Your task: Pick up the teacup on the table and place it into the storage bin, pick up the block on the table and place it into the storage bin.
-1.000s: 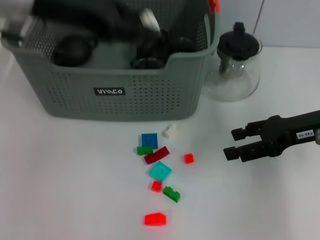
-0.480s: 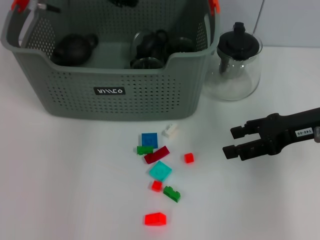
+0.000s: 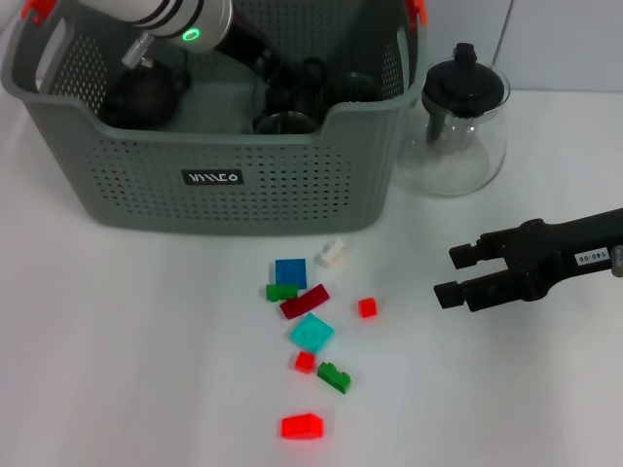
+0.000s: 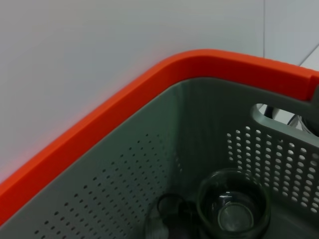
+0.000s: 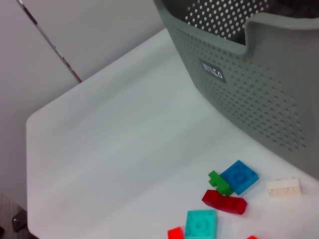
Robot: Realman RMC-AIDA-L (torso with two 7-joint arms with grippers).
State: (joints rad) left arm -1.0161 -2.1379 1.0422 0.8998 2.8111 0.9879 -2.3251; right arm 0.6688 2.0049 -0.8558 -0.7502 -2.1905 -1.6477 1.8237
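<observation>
A lab-like test bench: bare white table (image 3: 117,370) (plain white wall behind).

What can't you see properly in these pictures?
- Left gripper: in the head view the white and black left arm reaches into the grey-green perforated storage bin; its fingers are lost among the dark items inside. The left wrist view shows no fingers either.
- Clear glass cup in the bin: cut off by the picture's edge in the left wrist view.
- Black label's white letters: too small to read.
</observation>
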